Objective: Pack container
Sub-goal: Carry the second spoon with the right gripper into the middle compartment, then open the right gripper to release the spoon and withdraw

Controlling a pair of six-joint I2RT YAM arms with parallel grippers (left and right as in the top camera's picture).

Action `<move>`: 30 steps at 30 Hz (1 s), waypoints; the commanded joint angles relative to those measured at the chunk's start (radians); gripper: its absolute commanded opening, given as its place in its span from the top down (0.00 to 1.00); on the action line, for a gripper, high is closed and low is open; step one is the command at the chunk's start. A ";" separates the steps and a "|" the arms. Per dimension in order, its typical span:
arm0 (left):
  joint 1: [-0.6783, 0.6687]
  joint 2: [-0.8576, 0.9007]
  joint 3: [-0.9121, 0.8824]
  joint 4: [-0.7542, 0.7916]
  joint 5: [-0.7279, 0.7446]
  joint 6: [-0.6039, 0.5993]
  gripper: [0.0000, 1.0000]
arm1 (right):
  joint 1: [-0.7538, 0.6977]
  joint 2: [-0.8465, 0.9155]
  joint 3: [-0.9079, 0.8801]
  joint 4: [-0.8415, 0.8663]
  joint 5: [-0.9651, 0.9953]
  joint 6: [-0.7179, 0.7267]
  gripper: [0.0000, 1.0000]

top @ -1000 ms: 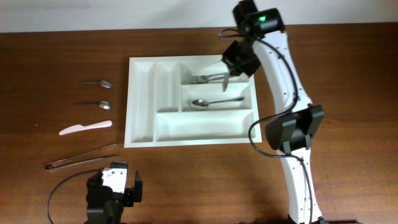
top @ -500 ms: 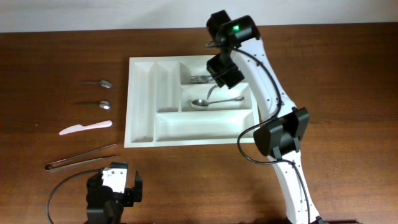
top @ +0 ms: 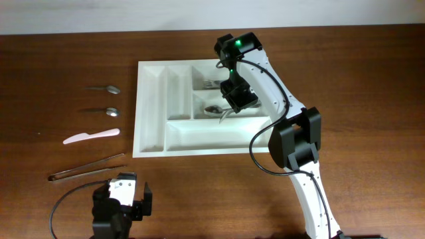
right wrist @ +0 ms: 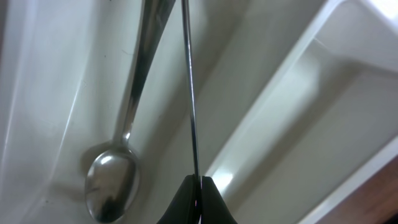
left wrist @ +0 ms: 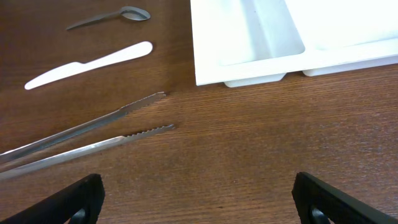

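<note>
the right gripper (right wrist: 198, 200) is pinched together on a thin metal utensil (right wrist: 189, 93), seen edge-on from the wrist, so its kind cannot be told. it hangs over the right half of the container (top: 151, 113), above the middle long compartment. a spoon (right wrist: 127, 118) lies in that compartment just beside the held utensil; whether the two touch cannot be told. forks (top: 211, 84) lie in the compartment behind it. the container itself sits flat near the middle of the table (top: 372, 79), directly beneath this gripper.

the left gripper (left wrist: 199, 208) hovers at the table's near edge with its fingers spread wide and nothing between them. the container is well apart from it, ahead and to the right. two metal knives (left wrist: 81, 140) lie nearer, then a pale plastic knife (top: 91, 136) and two small spoons (top: 105, 87) left of the container.
</note>
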 commanded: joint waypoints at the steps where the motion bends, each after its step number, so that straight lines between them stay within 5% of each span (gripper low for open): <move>1: -0.005 -0.008 -0.003 0.000 0.004 0.013 0.01 | 0.000 -0.019 -0.007 0.021 0.027 0.017 0.96; 5: -0.005 -0.008 -0.003 0.000 0.004 0.013 0.01 | 0.000 -0.019 -0.007 0.055 0.016 0.008 0.94; 12: -0.005 -0.008 -0.003 0.000 0.004 0.013 0.01 | 0.000 -0.019 -0.007 0.095 0.012 -0.034 0.76; 23: -0.005 -0.008 -0.003 0.000 0.004 0.013 0.01 | 0.000 -0.020 0.035 0.196 -0.095 -0.174 0.75; 30: -0.005 -0.008 -0.003 0.000 0.004 0.013 0.01 | -0.007 -0.022 0.210 0.171 0.003 -0.573 0.70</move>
